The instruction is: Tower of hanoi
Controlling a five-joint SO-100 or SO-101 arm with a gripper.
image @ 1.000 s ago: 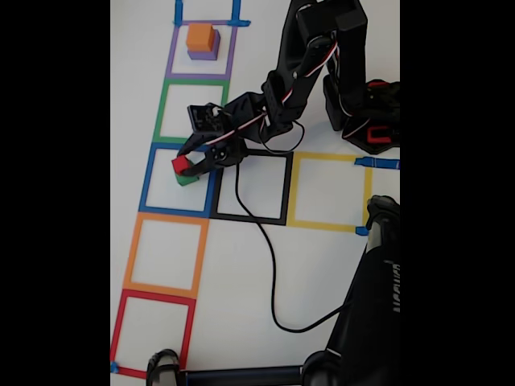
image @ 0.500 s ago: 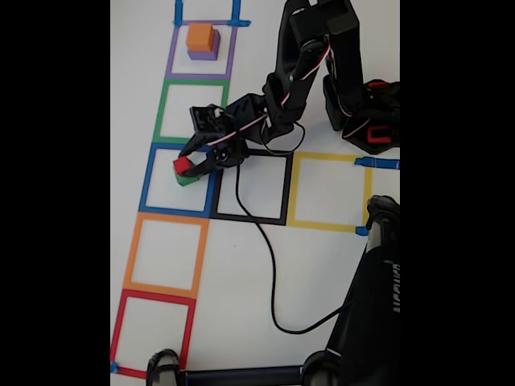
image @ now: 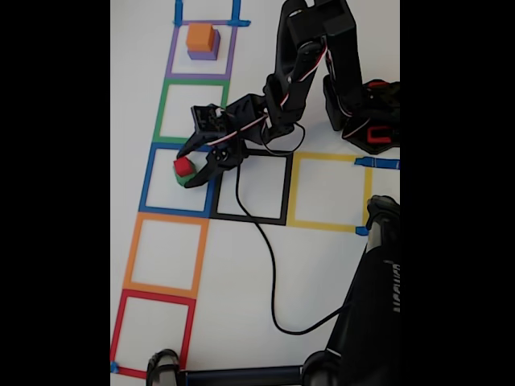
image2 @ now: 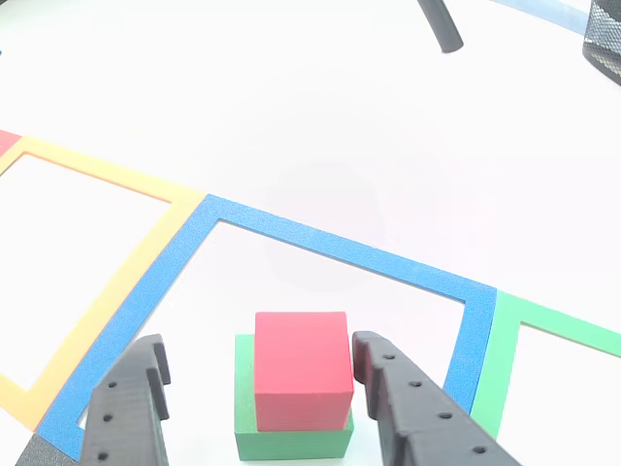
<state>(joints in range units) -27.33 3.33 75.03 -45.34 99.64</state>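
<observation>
My gripper sits low over the blue tape square, fingers spread wide to either side of the red cube. The finger at its 3 o'clock side in the other view is just beside the cube, maybe brushing it; the one at 9 o'clock stands clearly apart. Nothing is held.

Red cube rests on the green cube, the pair inside the blue square, toward its 3 o'clock edge in the fixed view. It sits off-centre on the green one, pushed toward 3 o'clock in the other view, but flat.

Change over the last second: in the fixed view the red cube sat between closer fingers and a touch higher; now it is down on the green one and the fingers have parted. I read that as the release just made: red is placed on green.

Orange cube rides on the purple cube in the purple tape square, at 12 o'clock of the column, well apart from my pair. Green tape square lies between.

Meaning for the task: two stacks of two, each smaller on larger. Next, in my judgement, lift straight up so the fingers clear the red cube without dragging it off its perch.
</observation>
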